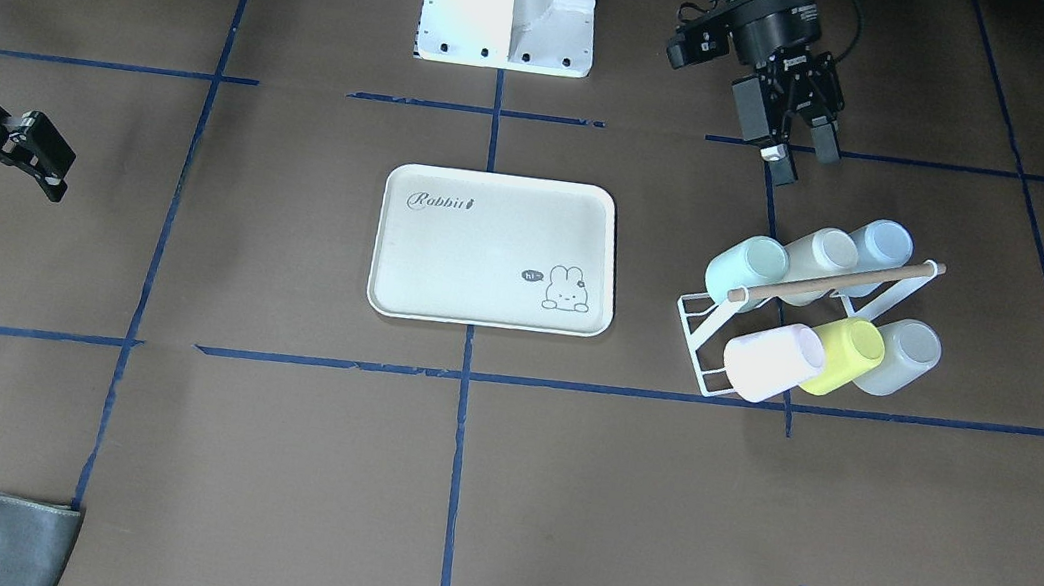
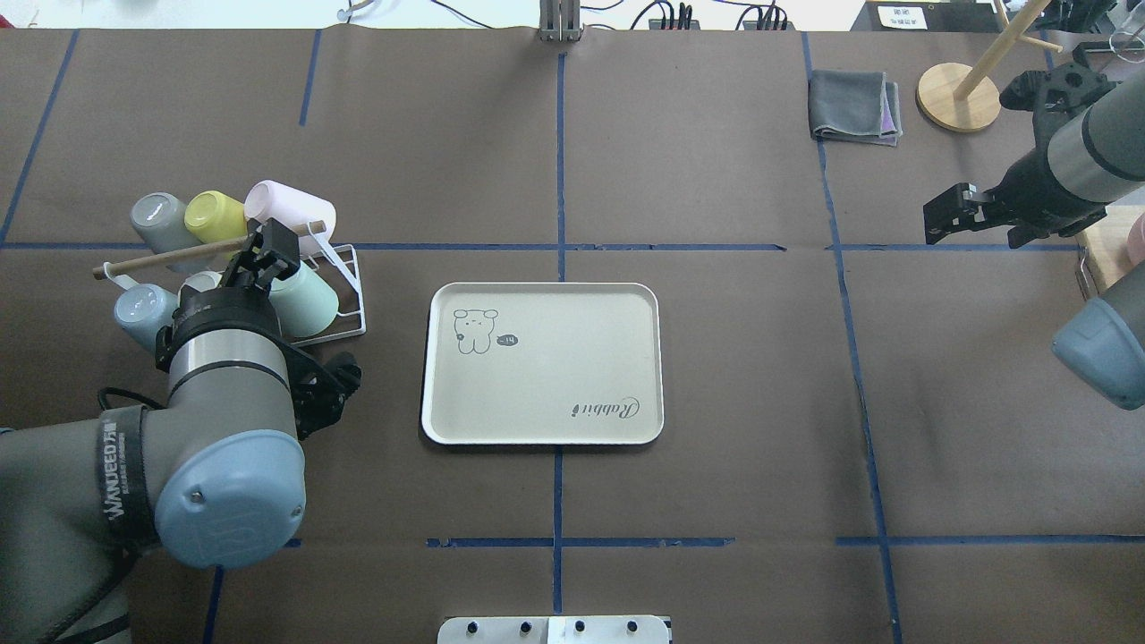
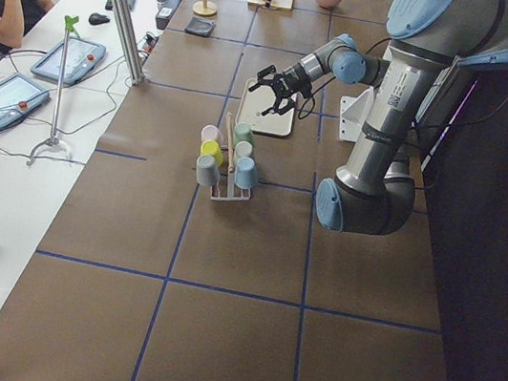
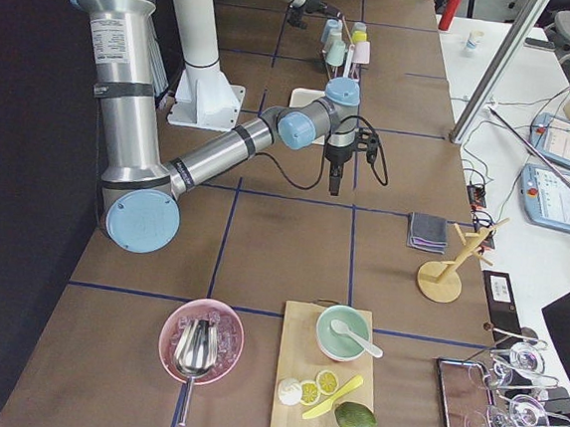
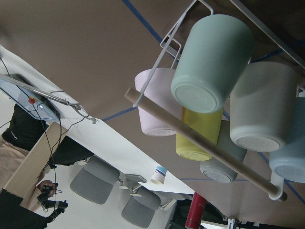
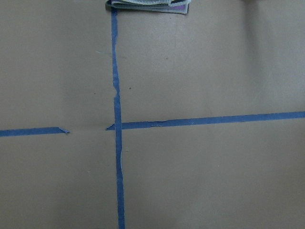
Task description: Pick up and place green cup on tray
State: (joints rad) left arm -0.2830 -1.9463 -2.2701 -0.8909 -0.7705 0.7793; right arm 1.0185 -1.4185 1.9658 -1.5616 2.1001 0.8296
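Green cup (image 1: 747, 267): lay on its side in the white wire rack (image 1: 695, 321), at the end nearest the tray, on the robot's side of the wooden rod (image 1: 836, 282); seen base-first in the left wrist view; touched by no gripper.

Tray (image 1: 486, 263): sat flat at the table's middle, near the rack but not touching it.

Left gripper (image 1: 789, 145): hung above the table just robot-side of the rack, jaws spread, holding nothing.

Right gripper (image 1: 40, 161): parked well apart at the far end of the table, fingers seemingly spread, holding nothing.

Stage, as a judgement: approach only; grasp not yet made.

Risk, snagging: likely trouble from the rod crossing just over the cup; could have caught a finger on the way in or blocked the cup on the way out.

Risk, neighbours: cream cup (image 1: 819, 255) pressed right beside the target; could have been bumped or pinched along with it by a wide finger.

Risk, rack: light wire frame; could have been dragged or tipped by a slanted pull, spilling the pink cup (image 1: 772, 361) and the rest.

Risk, slipping: smooth, tapered plastic; could have squirted out of an off-centre squeeze.

Risk, mix-up: yellow-green cup (image 1: 845, 354) close by; wrong pick possible.
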